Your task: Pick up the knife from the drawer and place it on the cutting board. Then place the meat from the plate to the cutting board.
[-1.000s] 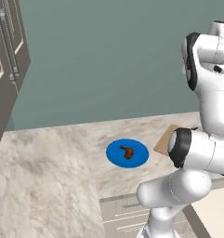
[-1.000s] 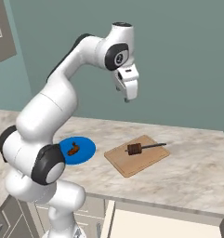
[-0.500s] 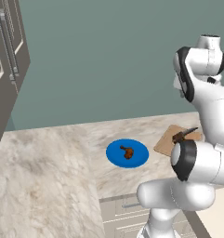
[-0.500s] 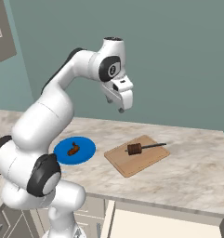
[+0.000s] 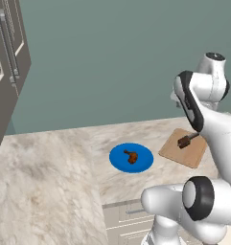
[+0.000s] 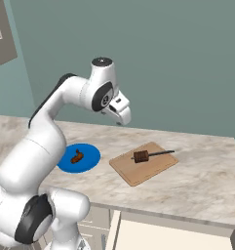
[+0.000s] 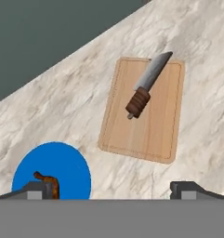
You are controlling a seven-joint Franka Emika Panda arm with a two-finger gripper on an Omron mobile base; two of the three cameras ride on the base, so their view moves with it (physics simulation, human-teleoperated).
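Blue plate [image 5: 131, 158] with meat [image 5: 131, 156] on it sits on marble counter [image 5: 45, 182], cutting board [image 5: 183, 148] with knife [image 5: 186, 140] just beside it.

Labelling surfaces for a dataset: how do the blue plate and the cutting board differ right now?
The plate is round and bright blue; the cutting board is rectangular, light-brown wood. The plate carries the meat; the cutting board carries the knife. In the right base view the plate lies left of the board. Both lie flat on the marble counter.
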